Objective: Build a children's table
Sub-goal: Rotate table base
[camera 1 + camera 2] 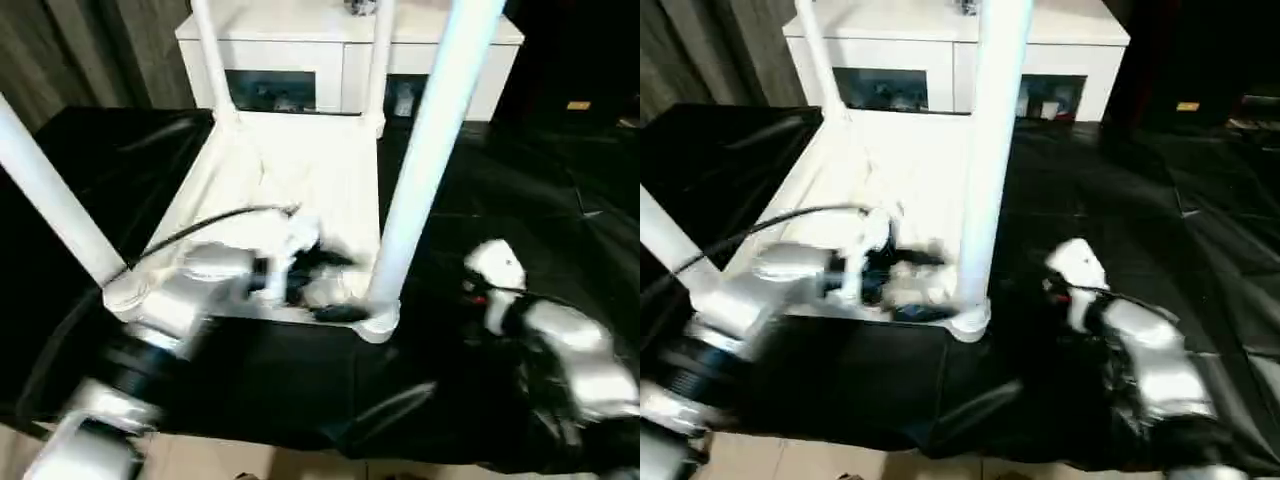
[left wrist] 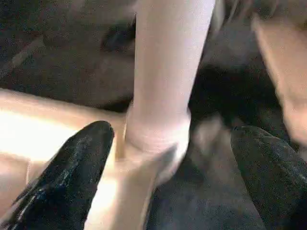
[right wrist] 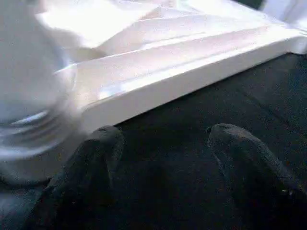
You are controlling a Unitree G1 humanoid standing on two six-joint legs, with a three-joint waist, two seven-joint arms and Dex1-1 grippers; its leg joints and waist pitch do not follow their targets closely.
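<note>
Black cloth (image 1: 560, 180) covers the whole work surface, w/ pale floor showing at the near edge.

Nearest on the right, my right gripper (image 3: 163, 158) hangs over bare cloth just right of the table; fingers spread apart, nothing between them. Wrist view shows the table's side edge close ahead, not touched.

Left of that, my left gripper (image 2: 175, 163) sits at the near-right corner socket (image 1: 375, 322); fingers (image 2: 76, 167) splayed either side of the leg base, not closed on it. One finger looks v. close to the socket, contact unclear.

Children's table (image 1: 290, 180) lies upside down mid-cloth, ribbed underside up. Near-right leg (image 1: 425, 150) stands in its socket, leaning a bit to the right as it rises. Near-left leg (image 1: 50, 195) is up at its corner too, and two far legs (image 1: 210, 60) rise at the far corners. So all four look seated; build prob. nearly done, maybe just pressing home and flipping.

Handling, my guess: hollow plastic, light, stiff but w/ some flex in the long legs. Smooth and rounded, so slippery for two thin fingers. Best hold is low on a leg, right above the socket collar, where there's least leverage. Pushing high up would tip the whole light table or slide it on the cloth.

Beyond the table, a white cabinet (image 1: 300, 40) w/ dark glass openings stands at the far side.
</note>
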